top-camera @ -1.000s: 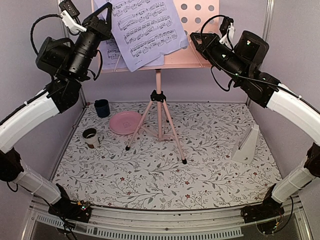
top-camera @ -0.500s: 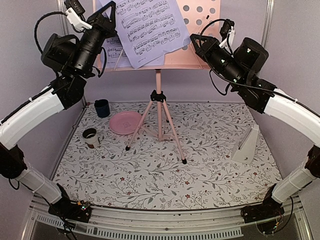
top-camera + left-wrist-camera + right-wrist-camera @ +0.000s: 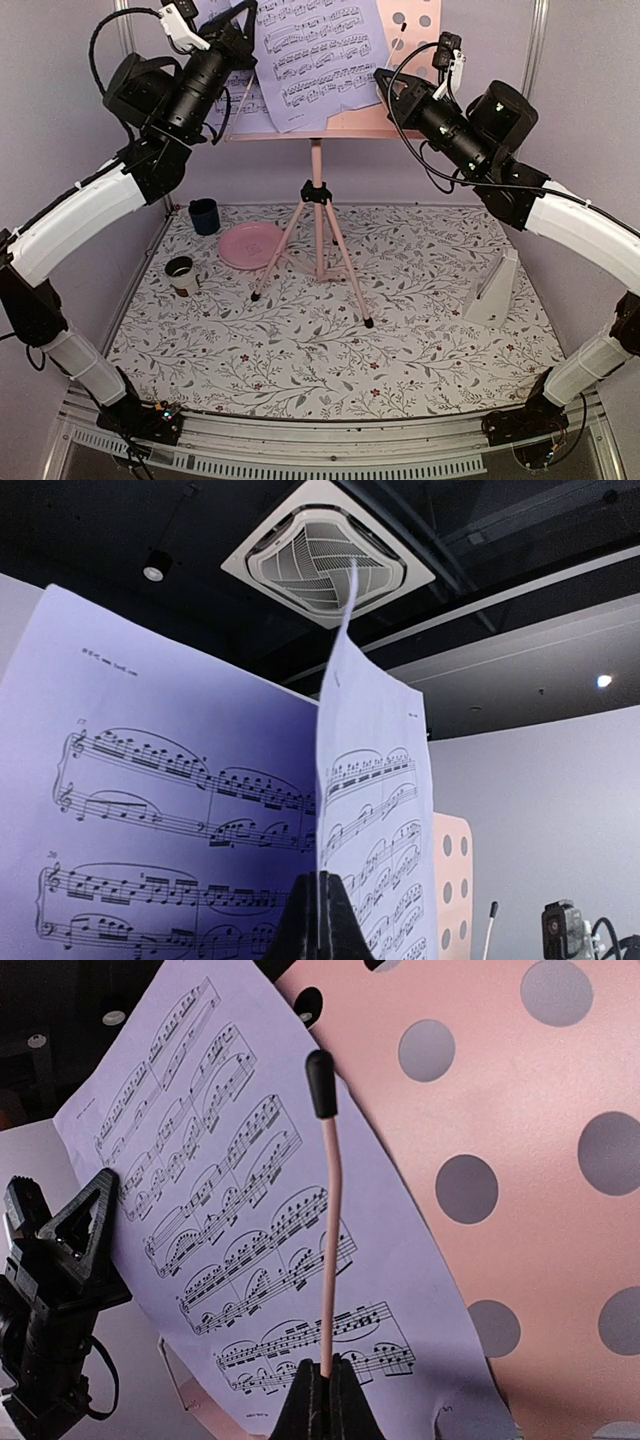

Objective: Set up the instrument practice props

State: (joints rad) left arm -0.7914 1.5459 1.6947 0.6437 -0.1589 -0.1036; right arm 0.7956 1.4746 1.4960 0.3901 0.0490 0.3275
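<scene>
The pink music stand (image 3: 318,215) stands at the back centre on its tripod, its perforated desk (image 3: 415,30) up high. My left gripper (image 3: 243,18) is shut on the edge of a lavender sheet music page (image 3: 320,55) and holds it tilted against the desk. In the left wrist view the pinched page (image 3: 375,810) stands edge-on, with a second page (image 3: 150,780) behind it. My right gripper (image 3: 385,85) is shut on the stand's thin pink black-tipped holder rod (image 3: 328,1240), in front of the page (image 3: 230,1210). The white metronome (image 3: 493,290) stands at the right.
A round pink plate (image 3: 250,244) lies beside the tripod's left leg. A dark blue cup (image 3: 204,215) and a small brown-rimmed cup (image 3: 181,273) stand along the left wall. Lavender walls close in the floral mat (image 3: 320,350) on three sides.
My left gripper has moved to the right, carrying the page across the desk. My right gripper has shifted slightly left with the rod.
</scene>
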